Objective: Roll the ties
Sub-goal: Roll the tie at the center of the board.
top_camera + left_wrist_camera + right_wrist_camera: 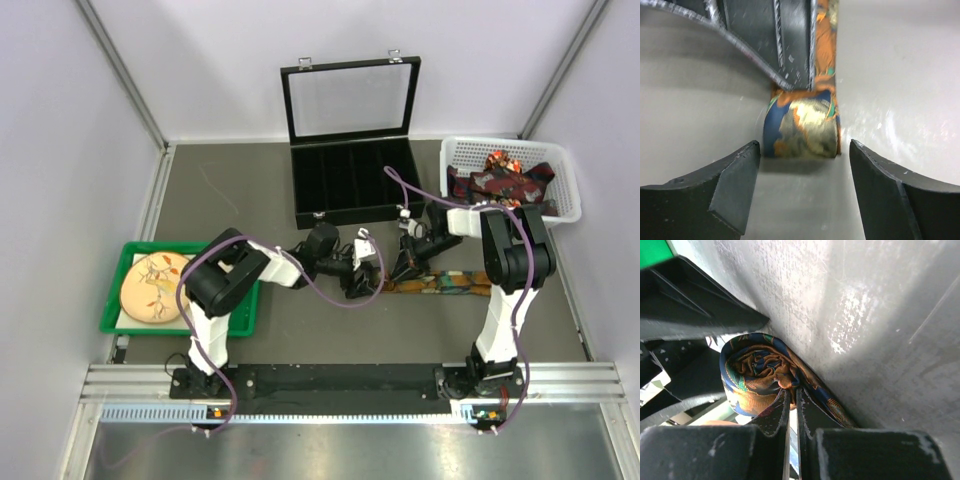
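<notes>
Left gripper (pixel 804 152) jaws wide, straddling rolled end of tie (pixel 802 130), not touching. Right gripper (pixel 792 412) closed, tips against tie just behind roll on table (pixel 900 75); whether fabric pinched unclear. Roll hard to make out overhead.

No readable text, brand, number or sign; small white tag (pixel 364 238) illegible.
</notes>
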Controlling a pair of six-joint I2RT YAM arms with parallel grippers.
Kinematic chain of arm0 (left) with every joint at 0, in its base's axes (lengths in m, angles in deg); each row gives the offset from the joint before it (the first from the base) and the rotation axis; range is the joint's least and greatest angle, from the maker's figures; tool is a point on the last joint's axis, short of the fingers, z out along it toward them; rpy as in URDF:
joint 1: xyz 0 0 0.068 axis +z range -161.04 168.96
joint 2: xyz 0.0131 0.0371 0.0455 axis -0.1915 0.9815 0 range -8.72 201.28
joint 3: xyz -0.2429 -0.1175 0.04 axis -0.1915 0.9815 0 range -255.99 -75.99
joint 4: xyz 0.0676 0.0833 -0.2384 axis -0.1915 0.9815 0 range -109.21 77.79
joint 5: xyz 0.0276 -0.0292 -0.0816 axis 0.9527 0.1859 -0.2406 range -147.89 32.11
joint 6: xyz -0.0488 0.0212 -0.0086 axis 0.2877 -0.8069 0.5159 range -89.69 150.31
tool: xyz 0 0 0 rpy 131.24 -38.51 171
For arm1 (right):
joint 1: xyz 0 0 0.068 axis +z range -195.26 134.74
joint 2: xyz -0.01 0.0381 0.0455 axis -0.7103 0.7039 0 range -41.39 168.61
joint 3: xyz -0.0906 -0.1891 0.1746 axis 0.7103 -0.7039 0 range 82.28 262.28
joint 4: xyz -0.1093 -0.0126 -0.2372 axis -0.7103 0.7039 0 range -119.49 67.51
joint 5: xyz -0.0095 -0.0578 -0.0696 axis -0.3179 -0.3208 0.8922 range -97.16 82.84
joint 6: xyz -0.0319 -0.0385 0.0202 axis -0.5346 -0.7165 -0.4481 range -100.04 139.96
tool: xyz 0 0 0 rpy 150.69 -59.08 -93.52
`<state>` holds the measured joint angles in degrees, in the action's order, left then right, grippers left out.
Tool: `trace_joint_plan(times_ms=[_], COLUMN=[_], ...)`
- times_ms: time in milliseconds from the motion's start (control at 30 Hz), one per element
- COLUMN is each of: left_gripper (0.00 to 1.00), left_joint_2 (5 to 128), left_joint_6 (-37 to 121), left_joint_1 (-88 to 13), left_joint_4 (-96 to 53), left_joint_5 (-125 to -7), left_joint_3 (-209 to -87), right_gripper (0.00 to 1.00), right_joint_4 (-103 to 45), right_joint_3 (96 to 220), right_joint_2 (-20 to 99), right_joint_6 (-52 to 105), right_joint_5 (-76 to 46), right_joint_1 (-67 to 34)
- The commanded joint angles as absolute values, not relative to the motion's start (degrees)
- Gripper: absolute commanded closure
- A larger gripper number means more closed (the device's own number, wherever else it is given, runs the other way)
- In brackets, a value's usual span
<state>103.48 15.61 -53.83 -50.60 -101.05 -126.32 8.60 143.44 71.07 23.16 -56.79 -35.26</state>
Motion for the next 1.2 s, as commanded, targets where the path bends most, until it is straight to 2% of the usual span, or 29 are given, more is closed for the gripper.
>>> trace_joint_plan(times_ms=[0,200,233,300,333,433,567,600,633,733,900,967,1000,1067,1167], left_gripper=[0.25,0.26,0.28,0.40,0.53,0.69,0.78,0.80,0.81,0.82,0.82,0.82,0.81,0.81,0.80], left_joint_2=[108.2,109.9,110.2,110.9,111.1,110.5,107.7,107.2,106.7,104.9,104.4,104.8,105.1,105.5,105.9], left_joint_6=[22.7,24.0,23.5,21.0,20.2,16.5,11.3,10.3,9.4,6.1,3.2,2.3,1.9,1.2,-0.5], left_joint_1=[-55.0,-56.1,-56.3,-56.9,-56.9,-57.0,-57.2,-57.4,-57.6,-58.5,-60.1,-60.9,-61.1,-61.7,-62.0], left_joint_4=[-56.2,-57.5,-56.7,-54.4,-50.4,-45.2,-38.6,-37.4,-35.7,-28.9,-19.8,-17.2,-15.1,-13.7,-11.4], left_joint_5=[-105.4,-104.1,-103.3,-99.2,-98.3,-95.6,-92.2,-91.2,-89.2,-83.8,-79.3,-77.1,-76.6,-75.4,-74.9], left_joint_3=[-127.0,-127.7,-127.9,-129.5,-130.1,-130.9,-130.1,-129.8,-129.7,-129.9,-131.5,-132.9,-133.6,-135.4,-137.0], right_gripper=[1.00,1.00,1.00,1.00,1.00,1.00,0.98,0.94,0.85,0.75,0.67,0.60,0.53,0.49,0.48], right_joint_4=[3.5,3.9,4.1,4.7,4.9,5.6,7.6,8.6,10.4,14.4,18.9,19.2,19.0,16.8,15.0], right_joint_3=[141.3,142.0,142.1,142.5,142.6,143.1,145.1,146.2,146.6,147.8,148.5,147.7,147.3,145.7,145.0], right_joint_2=[73.0,73.2,73.3,73.6,73.7,73.6,73.6,73.4,72.4,69.6,64.0,62.9,62.7,62.8,64.8], right_joint_6=[20.8,20.8,20.7,20.3,20.3,20.2,20.2,18.6,18.2,17.1,15.8,15.9,16.5,17.6,19.5], right_joint_5=[-46.8,-47.2,-47.3,-48.0,-48.2,-49.3,-50.7,-51.4,-51.7,-52.9,-56.6,-59.1,-60.0,-62.8,-63.6], right_joint_1=[-34.3,-34.2,-34.2,-34.2,-34.3,-34.2,-34.2,-34.4,-34.7,-35.8,-38.1,-38.3,-38.3,-38.2,-37.3])
